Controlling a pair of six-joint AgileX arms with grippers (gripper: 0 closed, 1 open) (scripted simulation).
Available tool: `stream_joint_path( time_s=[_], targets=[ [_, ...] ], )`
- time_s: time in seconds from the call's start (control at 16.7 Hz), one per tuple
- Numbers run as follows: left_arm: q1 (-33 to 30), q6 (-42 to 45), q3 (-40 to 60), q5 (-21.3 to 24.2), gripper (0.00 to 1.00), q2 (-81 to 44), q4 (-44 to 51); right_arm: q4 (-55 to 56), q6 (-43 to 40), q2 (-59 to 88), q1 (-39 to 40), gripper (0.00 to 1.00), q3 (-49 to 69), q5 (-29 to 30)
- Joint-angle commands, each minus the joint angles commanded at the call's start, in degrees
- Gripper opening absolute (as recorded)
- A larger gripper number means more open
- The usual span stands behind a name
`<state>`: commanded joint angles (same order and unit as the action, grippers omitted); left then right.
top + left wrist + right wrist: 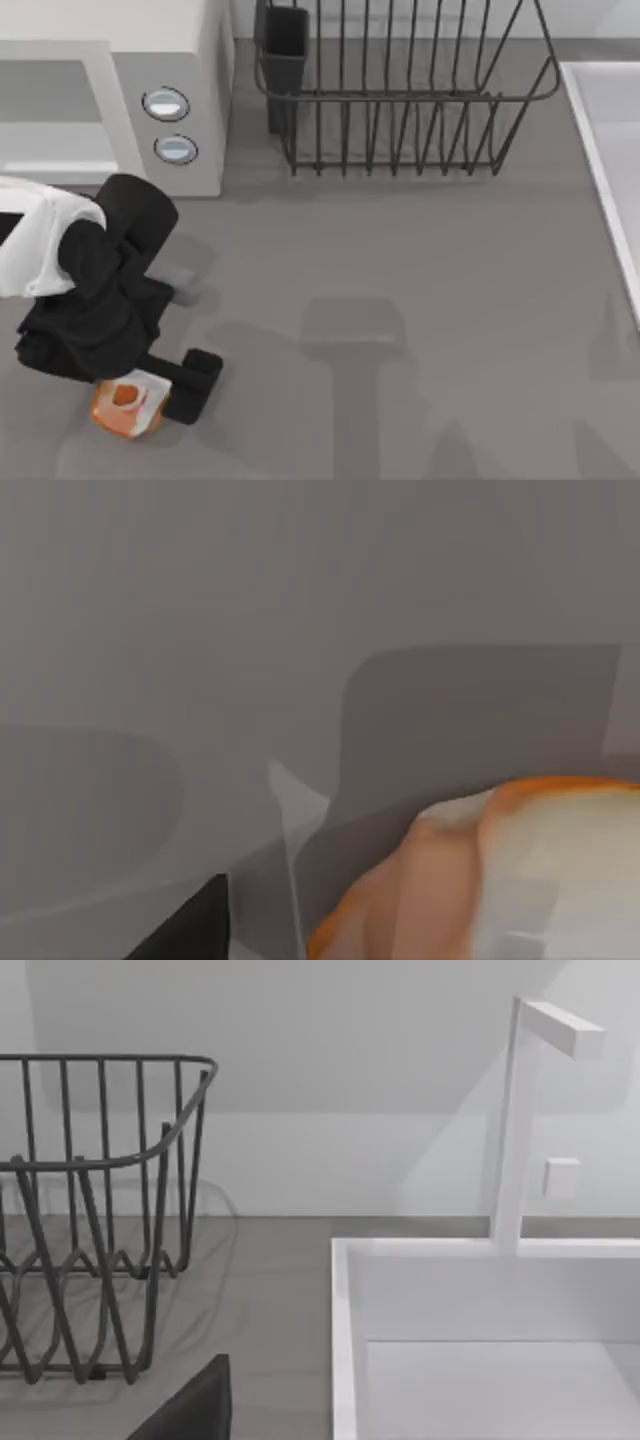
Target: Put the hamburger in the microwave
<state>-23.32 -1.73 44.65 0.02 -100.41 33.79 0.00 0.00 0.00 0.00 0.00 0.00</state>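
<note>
At the near left of the table (400,300), the left gripper (150,385) is down over the hamburger (128,406). One black finger (193,385) stands just right of the burger, touching or nearly touching its side; the other finger is hidden under the arm's black wrist, so I cannot tell how wide the fingers stand or whether they grip the burger. The burger itself sits on the grey tabletop, its orange edge and white top with a red-orange spot showing from above beneath the wrist. From the left wrist, the burger (500,880) looms very close, pale orange and white, with a dark fingertip (195,930) beside it and grey table behind.

Far left stands the microwave (160,40), white, its door open onto a grey cavity, two silver-rimmed knobs (166,103) on the panel at the cavity's right. It is well apart from the burger, with the left arm's white and black body between them.

Just right of the microwave, at the far edge, sits a black wire rack (400,100) with a dark cup holder at its left corner. A white sink (610,150) runs along the right edge. From the right wrist, the rack (100,1210) and sink (345,1340) with a white faucet (515,1110) appear, plus a dark fingertip (195,1410); I cannot tell how that gripper's fingers stand.
</note>
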Motion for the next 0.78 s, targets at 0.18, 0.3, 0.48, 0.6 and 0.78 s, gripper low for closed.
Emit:
stream_joint_path(
  time_s=[0.18,0.3,0.48,0.6,0.78],
  targets=[
    [-0.02,-0.15,1.63,-0.09,0.00,4.05,3.56,0.00,0.00,0.00,0.00,1.00,0.00,0.00],
    [-0.14,-0.13,2.45,-0.09,0.00,4.23,4.49,0.00,0.00,0.00,0.00,1.00,0.00,0.00],
    [-0.28,-0.22,6.34,-0.10,0.00,6.31,10.34,0.00,0.00,0.00,0.00,1.00,0.00,0.00],
    [-0.31,-0.33,9.80,-0.11,0.00,8.45,16.61,0.00,0.00,0.00,0.00,1.00,0.00,0.00],
    [-0.32,-0.48,14.62,-0.11,0.00,11.67,25.04,0.00,0.00,0.00,0.00,1.00,0.00,0.00]
  ],
)
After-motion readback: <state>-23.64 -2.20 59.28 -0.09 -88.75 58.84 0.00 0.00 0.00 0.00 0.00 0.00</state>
